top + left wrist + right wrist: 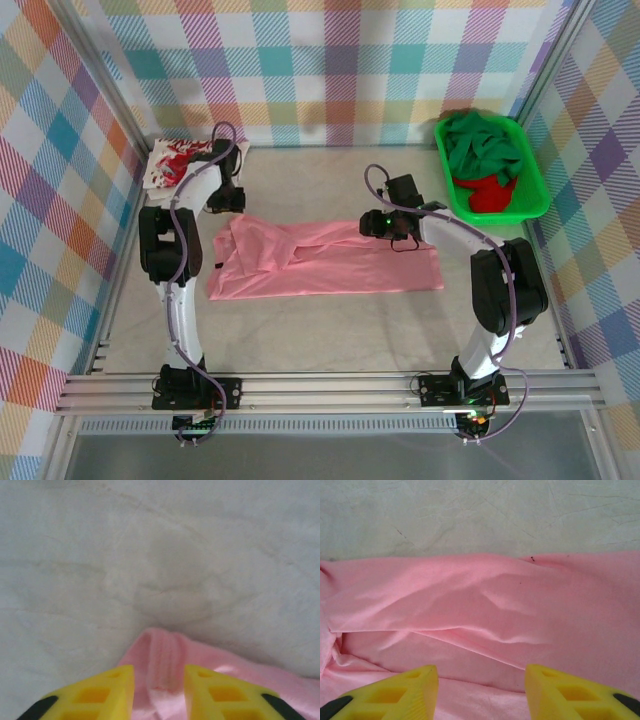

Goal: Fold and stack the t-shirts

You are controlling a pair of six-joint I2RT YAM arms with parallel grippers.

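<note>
Your left end effector is sitting at the far left end of the salmon-pink t-shirt. Its jaws are standing narrowly apart with a little ridge of pink cloth between them. Your right end effector is hanging half open over the shirt's right half, gripping nothing. The shirt is lying stretched across the middle of the table. The white printed t-shirt is lying in the far left corner, and the dark green t-shirt and red t-shirt are sitting in the green tray.
</note>
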